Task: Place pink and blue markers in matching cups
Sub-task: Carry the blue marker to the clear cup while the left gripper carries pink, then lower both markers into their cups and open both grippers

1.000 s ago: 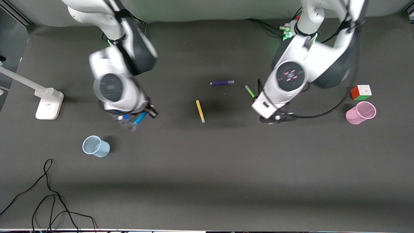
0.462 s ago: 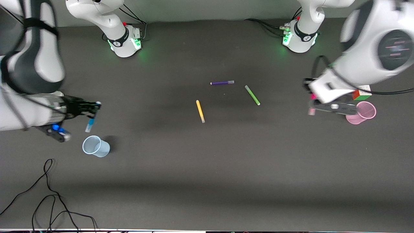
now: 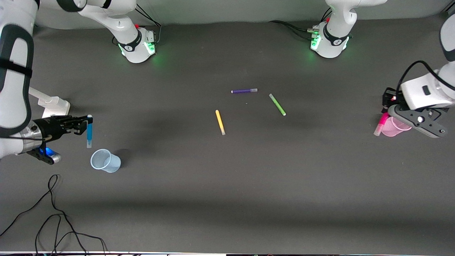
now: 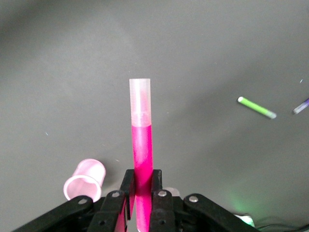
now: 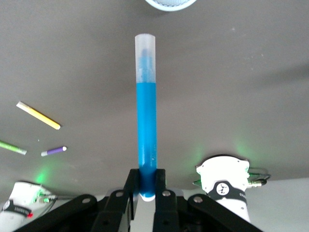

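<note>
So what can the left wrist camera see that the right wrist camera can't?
Only the left wrist view shows the pink marker clamped in the left gripper, with the pink cup below it. Only the right wrist view shows the blue marker clamped in the right gripper, the blue cup and the yellow marker. Both show the green marker and purple marker lying on the table.

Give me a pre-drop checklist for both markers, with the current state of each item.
1. Right gripper shut on blue marker: ok.
2. Left gripper shut on pink marker: ok.
3. Blue cup upright, mouth clear: ok.
4. Pink cup upright: ok.
5. Blue marker's pale tip centred over the blue cup: not ok, it sits beside the rim.
6. Pink marker over the pink cup: not ok, its tip is off to one side.
</note>
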Action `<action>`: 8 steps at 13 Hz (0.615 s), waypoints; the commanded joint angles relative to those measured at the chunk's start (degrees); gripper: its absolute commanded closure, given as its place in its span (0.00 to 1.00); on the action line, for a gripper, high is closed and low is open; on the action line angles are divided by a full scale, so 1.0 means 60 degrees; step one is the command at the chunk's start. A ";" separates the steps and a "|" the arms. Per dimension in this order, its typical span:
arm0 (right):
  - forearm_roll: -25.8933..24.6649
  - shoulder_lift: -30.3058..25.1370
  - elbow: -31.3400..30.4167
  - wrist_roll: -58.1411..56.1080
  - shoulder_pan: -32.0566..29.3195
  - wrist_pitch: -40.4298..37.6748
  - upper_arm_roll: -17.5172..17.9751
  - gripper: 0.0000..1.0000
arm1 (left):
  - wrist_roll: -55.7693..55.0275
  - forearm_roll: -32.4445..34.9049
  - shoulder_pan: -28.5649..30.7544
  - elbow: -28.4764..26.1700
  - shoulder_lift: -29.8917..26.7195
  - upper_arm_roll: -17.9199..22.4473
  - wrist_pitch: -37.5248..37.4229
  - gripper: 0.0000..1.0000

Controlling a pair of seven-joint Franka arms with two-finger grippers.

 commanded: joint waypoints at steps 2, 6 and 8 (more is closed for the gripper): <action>0.0592 0.1315 0.0935 -0.1066 -0.0666 -0.0411 0.0090 0.92 | 0.3022 -0.0066 0.0860 -0.1457 -0.0919 -0.0114 0.1300 1.00; 0.0945 0.2429 0.1580 -0.1493 -0.1064 -0.0382 0.0105 0.92 | 0.6845 -0.1497 0.2674 -0.2777 -0.1171 -0.0114 0.2416 1.00; 0.1090 0.2854 0.1960 -0.1508 -0.1238 -0.0352 0.0120 0.92 | 0.9041 -0.2916 0.3685 -0.3492 -0.1097 -0.0099 0.2824 1.00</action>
